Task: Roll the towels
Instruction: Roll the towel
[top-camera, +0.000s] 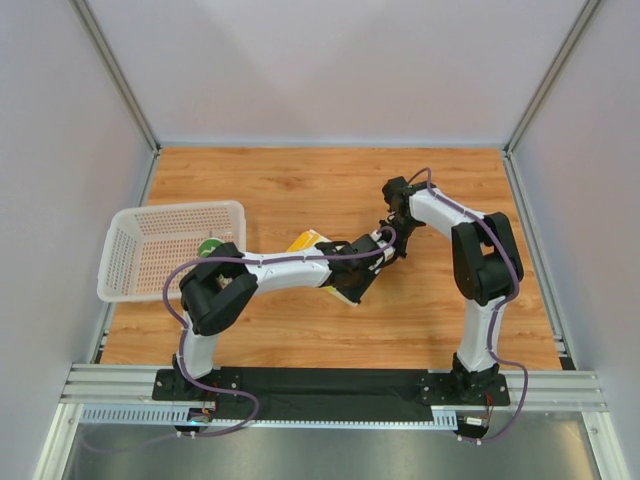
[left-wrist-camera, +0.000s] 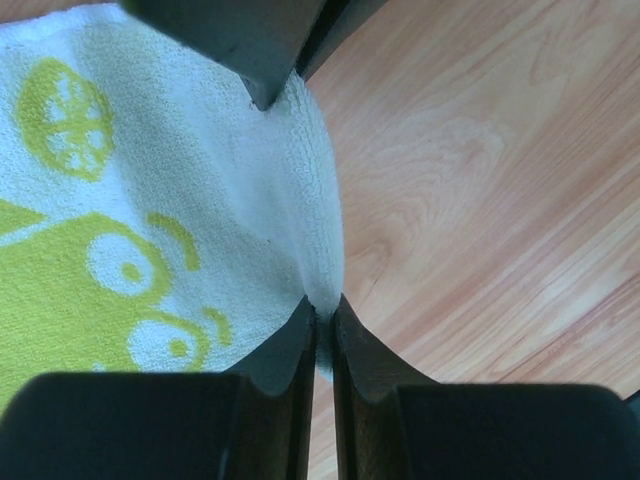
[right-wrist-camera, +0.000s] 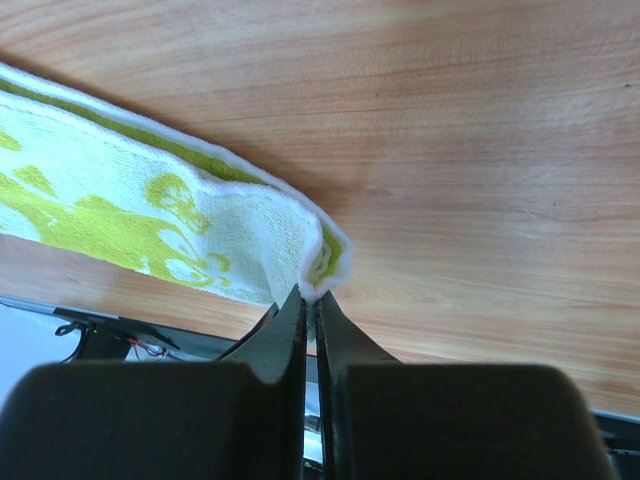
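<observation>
Left gripper (left-wrist-camera: 323, 312) pinching edge of lime-yellow towel (left-wrist-camera: 150, 190); right gripper (right-wrist-camera: 310, 300) clamped on its folded corner. You have this towel not rolled yet. Dark green towel (top-camera: 210, 247), well left of both grippers, looks rolled, in basket (top-camera: 175, 207). Task seems about half done.

A white mesh basket (top-camera: 118, 262) is sitting on a wooden table (top-camera: 300, 180), its left side reaching the table's left edge. The boards are spreading out from under the basket, far to its right and behind it. Pale grey walls (top-camera: 330, 70) are rising behind the basket, close on its left and well off to its right. A silver post (top-camera: 116, 75) is slanting up behind it. In front of the basket, a slotted metal rail (top-camera: 110, 385) is running sideways, with a black plate (top-camera: 330, 395) lying on it further right.
</observation>
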